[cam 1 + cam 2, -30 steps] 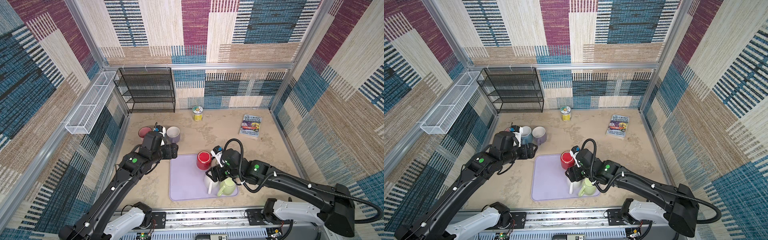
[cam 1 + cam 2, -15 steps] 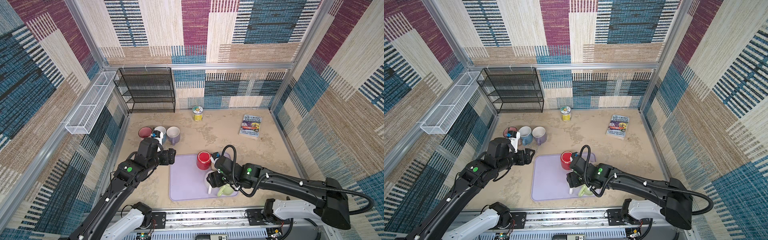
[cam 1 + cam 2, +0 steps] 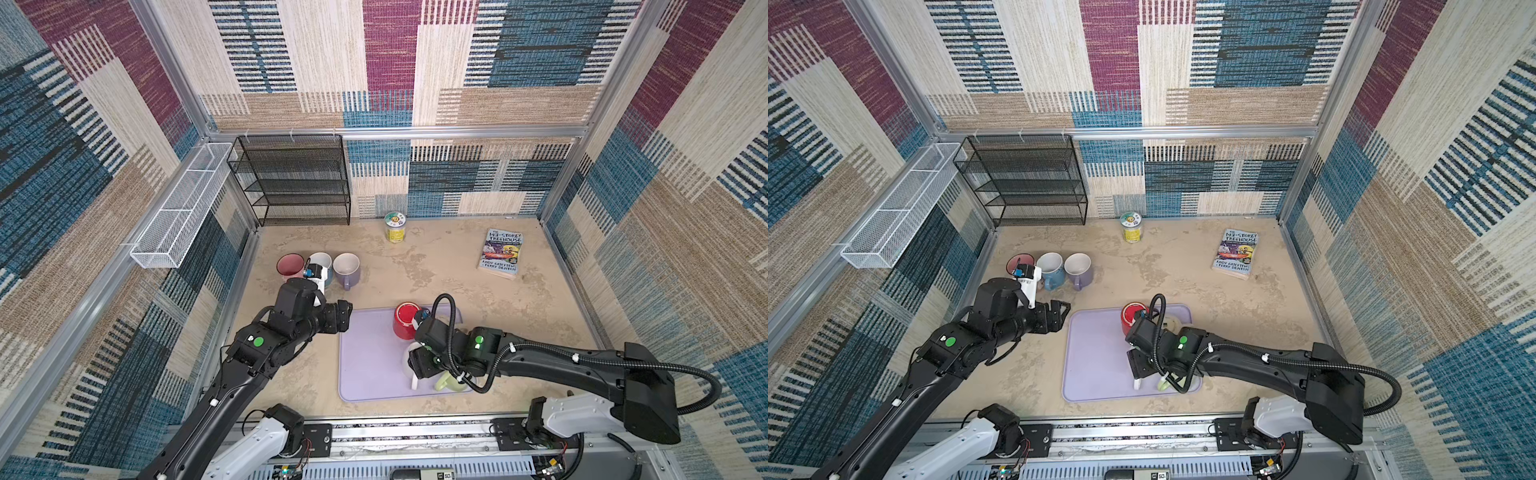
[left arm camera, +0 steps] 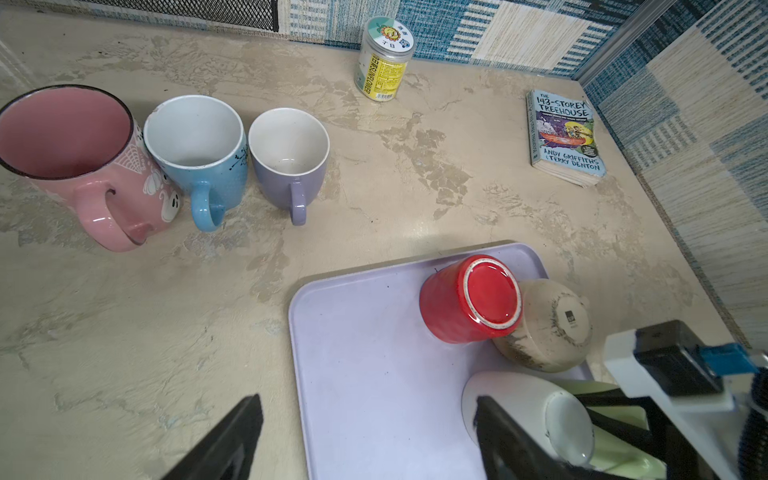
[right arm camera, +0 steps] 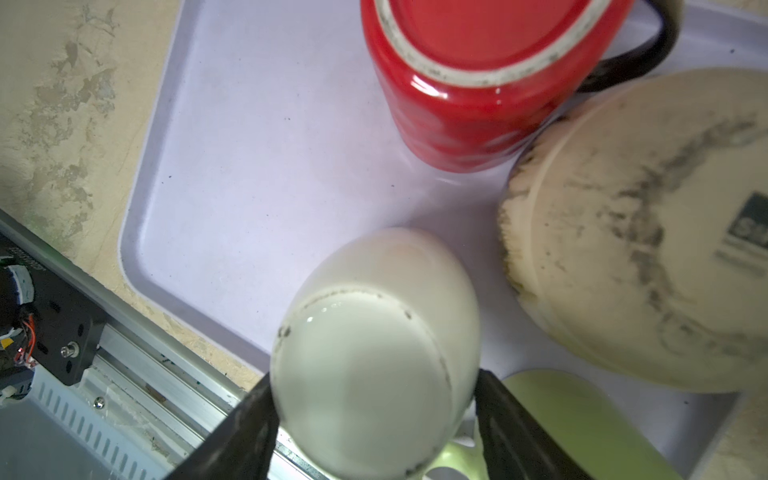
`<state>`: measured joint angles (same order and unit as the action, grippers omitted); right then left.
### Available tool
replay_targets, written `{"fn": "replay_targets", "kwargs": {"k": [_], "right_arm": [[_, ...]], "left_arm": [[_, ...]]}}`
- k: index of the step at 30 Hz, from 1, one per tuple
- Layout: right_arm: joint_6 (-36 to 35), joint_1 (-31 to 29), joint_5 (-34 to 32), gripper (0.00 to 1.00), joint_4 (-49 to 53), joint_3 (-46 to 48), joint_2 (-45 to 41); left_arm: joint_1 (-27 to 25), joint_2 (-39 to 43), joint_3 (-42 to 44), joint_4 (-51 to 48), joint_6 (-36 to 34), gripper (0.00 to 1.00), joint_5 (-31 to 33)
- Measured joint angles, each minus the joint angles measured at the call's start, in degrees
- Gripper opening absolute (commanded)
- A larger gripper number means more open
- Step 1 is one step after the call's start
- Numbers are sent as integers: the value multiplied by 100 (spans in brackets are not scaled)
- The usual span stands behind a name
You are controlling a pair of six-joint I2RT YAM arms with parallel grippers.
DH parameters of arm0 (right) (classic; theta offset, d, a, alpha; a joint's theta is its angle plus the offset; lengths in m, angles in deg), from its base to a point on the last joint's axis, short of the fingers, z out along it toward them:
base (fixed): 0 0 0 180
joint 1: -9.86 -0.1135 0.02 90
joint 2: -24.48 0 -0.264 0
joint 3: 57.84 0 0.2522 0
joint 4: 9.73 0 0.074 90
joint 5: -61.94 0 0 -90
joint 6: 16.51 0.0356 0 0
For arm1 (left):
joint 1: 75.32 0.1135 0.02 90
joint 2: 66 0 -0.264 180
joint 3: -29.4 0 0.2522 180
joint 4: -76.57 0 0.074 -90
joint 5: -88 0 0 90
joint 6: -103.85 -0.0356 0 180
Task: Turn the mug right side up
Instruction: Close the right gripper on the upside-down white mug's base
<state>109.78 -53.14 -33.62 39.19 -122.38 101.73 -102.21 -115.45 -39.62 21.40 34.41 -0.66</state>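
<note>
My right gripper [image 5: 374, 380] lower than a second ago, left gripper [image 3: 344, 316] barely shifted, its jaws wide and empty, right jaws part open around the bottom-up white mug [image 5: 374, 291] on tray [image 3: 365, 374].

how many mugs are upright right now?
3: pink mug, blue mug, purple mug, side by side on the table, off the tray. Green mug on the tray is partly hidden, orientation unclear.

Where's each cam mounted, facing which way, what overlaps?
Both top views: high over the front rail, looking down at the table; left arm, right arm show.
Left wrist: on the left arm, facing the back wall; open jaws show.
Right wrist: on the right arm, looking down on the white mug; jaws flank it.
Shared: tray and red mug, in all views.
</note>
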Motion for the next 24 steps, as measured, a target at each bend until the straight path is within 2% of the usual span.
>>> {"fn": "replay_targets", "kwargs": {"k": [7,14,17,24], "right_arm": [[-105,-9,-9,67,-249,-160,254],[-249,-9,107,75,-227,-308,590],[-323,-9,107,75,-232,-356,680],[-363,-9,105,66,-234,-358,752]], "left_arm": [[4,66,35,2,-2,85,0],[2,83,39,2,-37,85,0],[0,83,44,2,-42,85,0],[2,68,44,2,-79,85,2]]}}
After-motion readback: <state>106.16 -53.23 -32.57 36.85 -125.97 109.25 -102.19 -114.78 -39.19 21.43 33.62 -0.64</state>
